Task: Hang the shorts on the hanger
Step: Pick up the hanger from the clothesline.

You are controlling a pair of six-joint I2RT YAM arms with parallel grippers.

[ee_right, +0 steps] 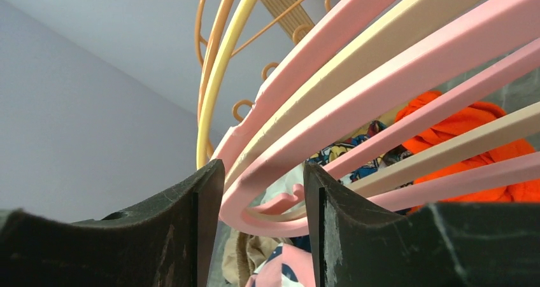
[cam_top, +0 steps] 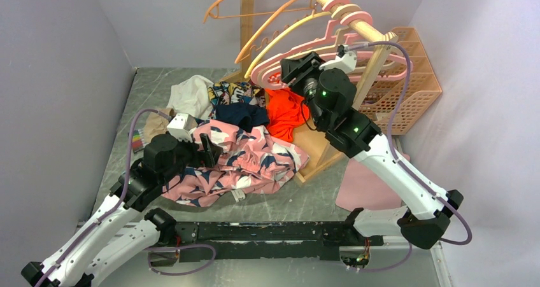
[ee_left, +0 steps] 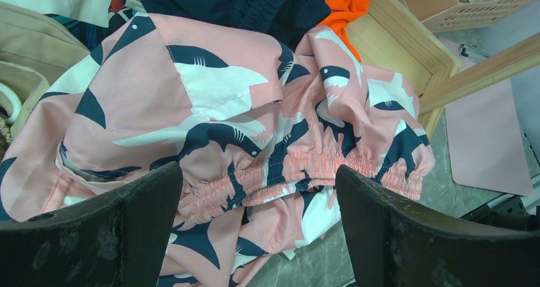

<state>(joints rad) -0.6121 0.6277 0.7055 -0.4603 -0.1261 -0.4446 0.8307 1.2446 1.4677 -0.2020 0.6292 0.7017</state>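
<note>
At the rail, only the right wrist view shows the raised right gripper closing on the hanger. Low left gripper gapes over the shorts.

Pale purple walls stand around a grey table. A wooden rack is at one o'clock, an orange basket at two.
</note>
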